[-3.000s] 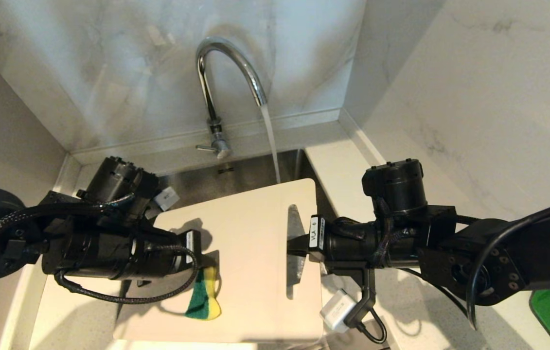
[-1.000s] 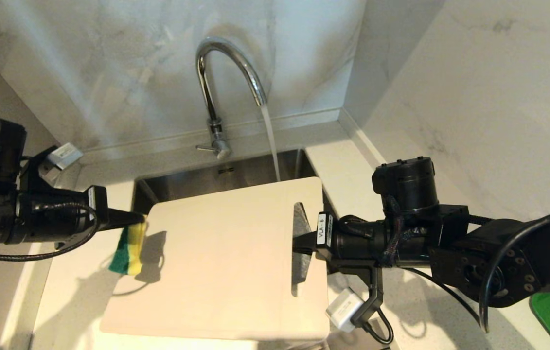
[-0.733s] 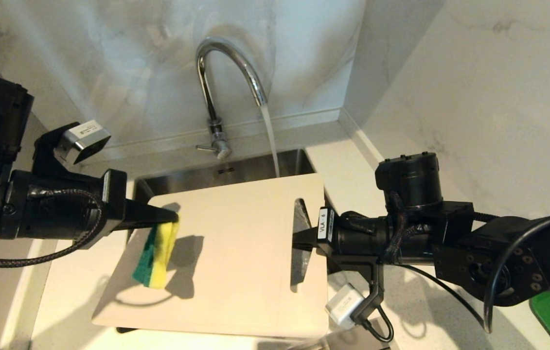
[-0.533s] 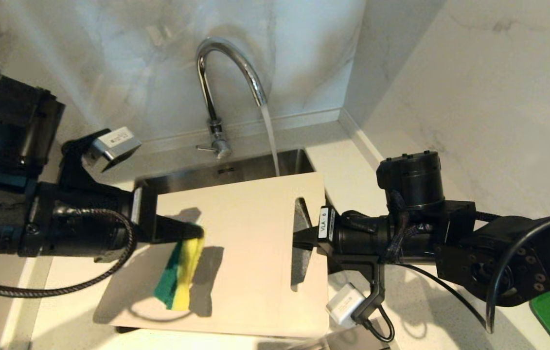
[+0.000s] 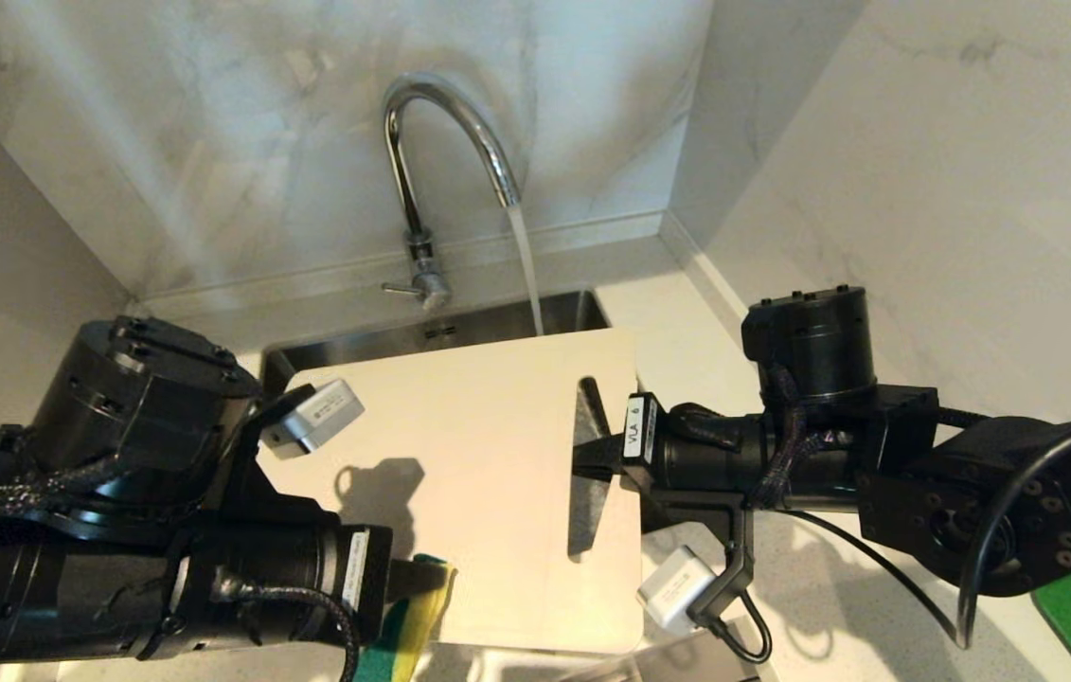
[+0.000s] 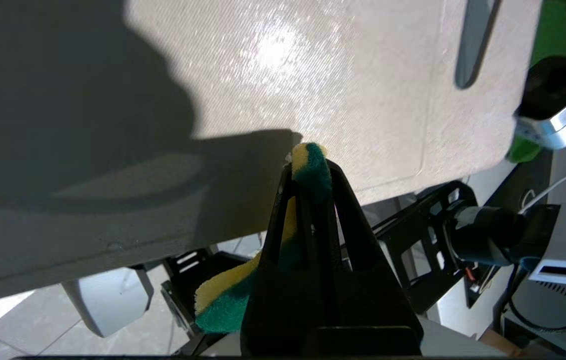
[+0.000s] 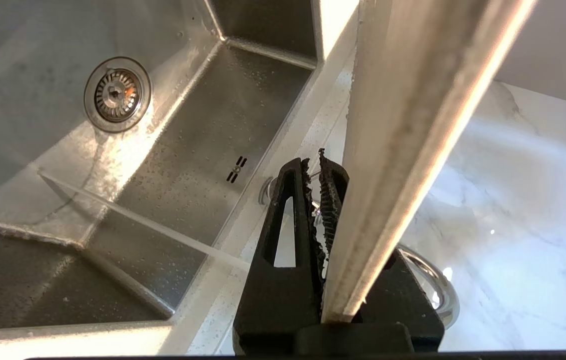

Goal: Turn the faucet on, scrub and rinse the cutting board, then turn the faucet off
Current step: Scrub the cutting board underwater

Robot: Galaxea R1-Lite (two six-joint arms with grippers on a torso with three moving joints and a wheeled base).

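Head view: faucet [image 5: 445, 142] running, water [image 5: 526, 275] falling behind the cutting board [image 5: 478, 474] held over the sink [image 5: 459, 327]. Right gripper [image 5: 592, 461] clamped at the board's handle slot.
Left wrist view: left gripper [image 6: 311, 172] pinching a sponge [image 6: 222, 300] at the board's near edge.
Right wrist view: board edge [image 7: 413, 150] clamped in the right gripper's jaws.

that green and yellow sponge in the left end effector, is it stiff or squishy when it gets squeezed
Probably squishy: the green-and-yellow sponge looks pinched thin inside the left end effector. Likely floppy too, since its free end droops and curls. Its weight cannot be judged here.
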